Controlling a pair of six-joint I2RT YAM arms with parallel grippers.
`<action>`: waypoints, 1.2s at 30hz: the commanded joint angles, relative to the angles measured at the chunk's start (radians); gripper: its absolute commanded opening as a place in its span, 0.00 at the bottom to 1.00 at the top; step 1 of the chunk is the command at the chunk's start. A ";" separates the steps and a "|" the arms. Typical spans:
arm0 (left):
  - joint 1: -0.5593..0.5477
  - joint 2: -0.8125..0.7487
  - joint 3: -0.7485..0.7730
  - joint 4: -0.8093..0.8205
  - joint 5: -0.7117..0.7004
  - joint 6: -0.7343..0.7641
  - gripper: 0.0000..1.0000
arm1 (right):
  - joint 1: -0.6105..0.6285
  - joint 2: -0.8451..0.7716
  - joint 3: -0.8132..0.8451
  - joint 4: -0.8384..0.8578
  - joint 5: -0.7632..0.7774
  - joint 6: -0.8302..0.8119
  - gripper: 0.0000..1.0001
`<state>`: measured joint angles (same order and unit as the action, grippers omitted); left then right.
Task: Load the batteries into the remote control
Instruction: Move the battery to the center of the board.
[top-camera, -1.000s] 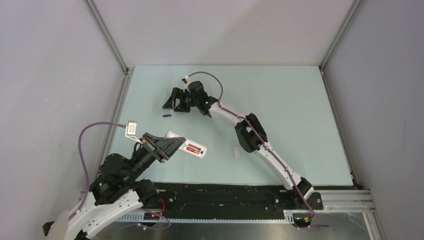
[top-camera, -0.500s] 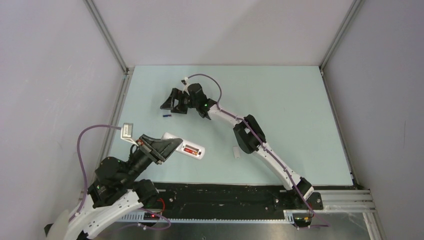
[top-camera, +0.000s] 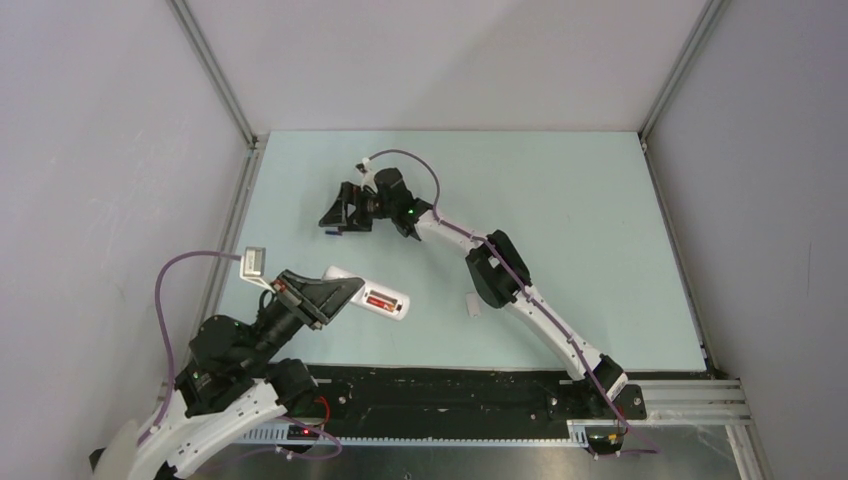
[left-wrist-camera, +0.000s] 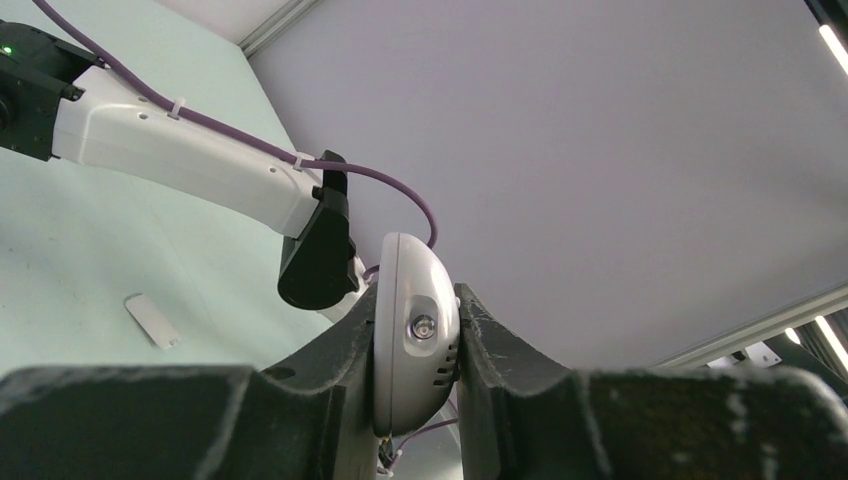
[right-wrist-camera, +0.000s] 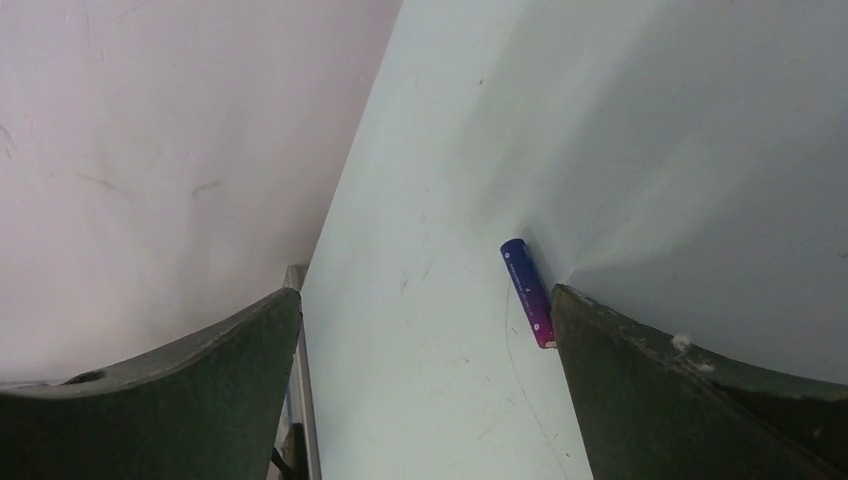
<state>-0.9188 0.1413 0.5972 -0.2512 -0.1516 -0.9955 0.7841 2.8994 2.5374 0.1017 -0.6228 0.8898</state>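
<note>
My left gripper (top-camera: 343, 292) is shut on the white remote control (top-camera: 372, 297), held tilted well above the table with its open battery bay up. A red-orange battery (top-camera: 379, 298) sits in the bay. In the left wrist view the remote's rounded end (left-wrist-camera: 415, 335) is clamped between my fingers. My right gripper (top-camera: 333, 214) is open and low over the far left of the table. The dark blue battery (right-wrist-camera: 528, 292) lies on the table between its jaws, close against the right finger (right-wrist-camera: 680, 395). In the top view that battery mostly shows at the gripper's fingertips.
A small white cover plate (top-camera: 472, 305) lies on the table right of the remote and also shows in the left wrist view (left-wrist-camera: 152, 320). The left wall and its metal rail (top-camera: 232, 215) run close beside the right gripper.
My right gripper has moved slightly, coming closer to the blue battery. My left arm has shifted slightly, still holding the remote.
</note>
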 joint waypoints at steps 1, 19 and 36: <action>0.001 -0.009 -0.006 0.022 0.009 -0.018 0.00 | 0.018 -0.005 -0.022 -0.028 -0.058 -0.057 0.99; 0.001 -0.003 -0.012 0.020 0.014 -0.025 0.00 | 0.056 -0.141 -0.220 -0.125 0.087 -0.292 0.92; 0.001 -0.038 -0.033 0.003 0.030 -0.045 0.00 | 0.102 -0.193 -0.273 -0.201 0.245 -0.373 0.69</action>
<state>-0.9188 0.1135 0.5686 -0.2661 -0.1421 -1.0218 0.8597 2.7403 2.3005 0.0452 -0.4717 0.5499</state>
